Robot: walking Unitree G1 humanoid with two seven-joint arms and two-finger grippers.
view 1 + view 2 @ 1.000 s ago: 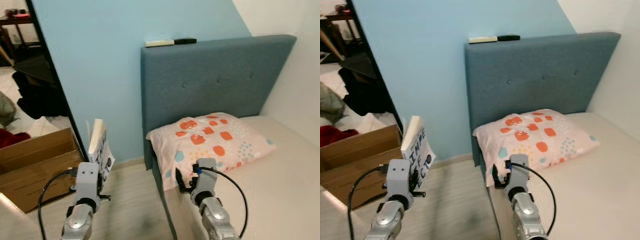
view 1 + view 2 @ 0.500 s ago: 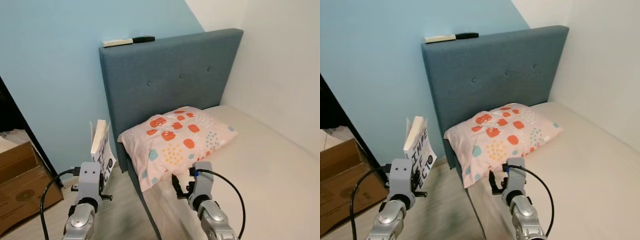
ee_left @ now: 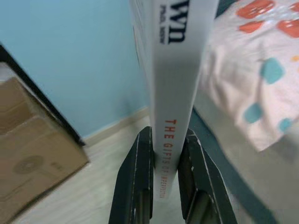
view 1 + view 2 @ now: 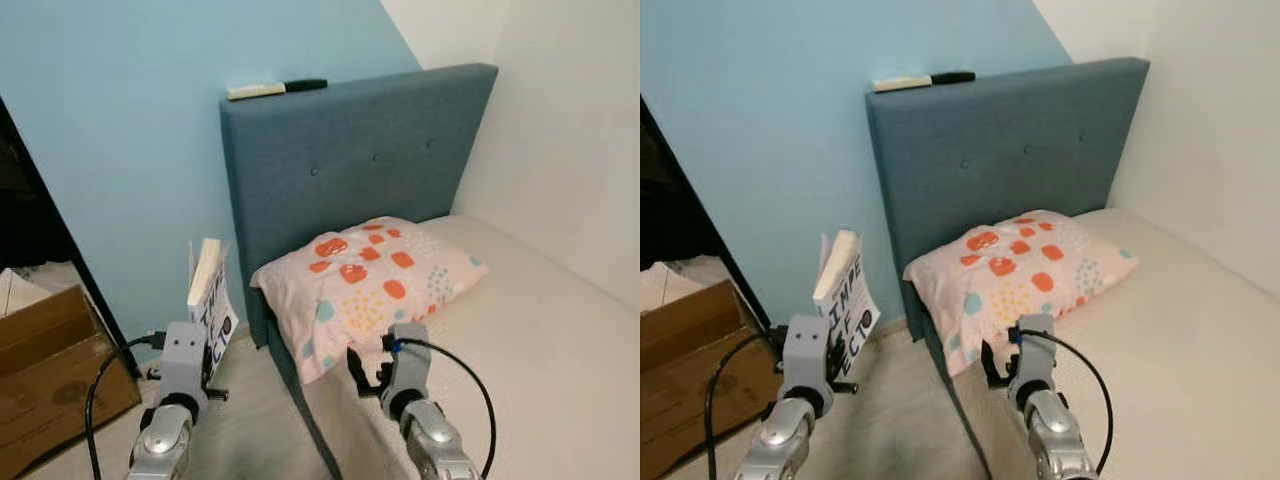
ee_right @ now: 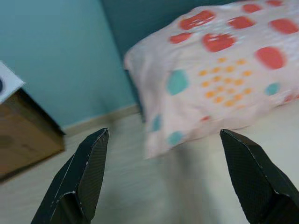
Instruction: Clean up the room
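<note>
One book (image 3: 175, 70) upright, pinched at its spine by left gripper (image 3: 164, 179) beside the bed (image 4: 560, 350). Right gripper (image 5: 163, 177) spread wide over mattress edge. One pillow (image 4: 370, 285); one cardboard box (image 4: 50, 370).

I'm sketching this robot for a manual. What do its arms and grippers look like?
Two silver jointed arms end in boxy grey wrist blocks. The left gripper and right gripper each have two long, black, tapering fingers. A black cable loops from each wrist.
</note>
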